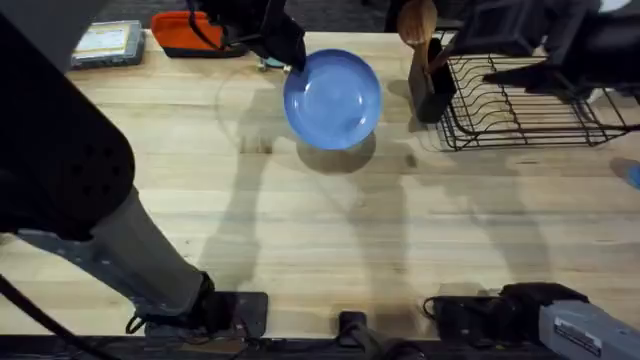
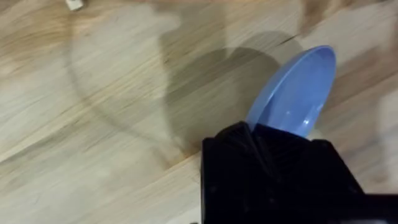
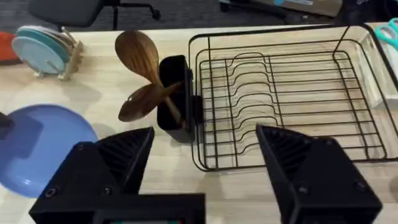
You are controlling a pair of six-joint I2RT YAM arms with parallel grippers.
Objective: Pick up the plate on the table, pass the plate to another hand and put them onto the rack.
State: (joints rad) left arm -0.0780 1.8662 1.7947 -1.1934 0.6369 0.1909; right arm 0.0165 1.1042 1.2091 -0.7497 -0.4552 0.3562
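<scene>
We've got the plate [image 1: 332, 98] up off the bench [image 1: 330, 230], far middle, with the left hand [image 1: 290, 55] pinching its far-left rim. The right hand [image 3: 205, 165] sits spread wide, empty, near the rack [image 3: 286, 93] on the far right. The plate looks stiff, smooth, probably slippery and chippable, so we'd grab the free rim opposite for the handover.

Glossy smooth plate [image 1: 333, 99], pale-grained wooden table [image 1: 330, 230], wire rack [image 3: 286, 93]
</scene>
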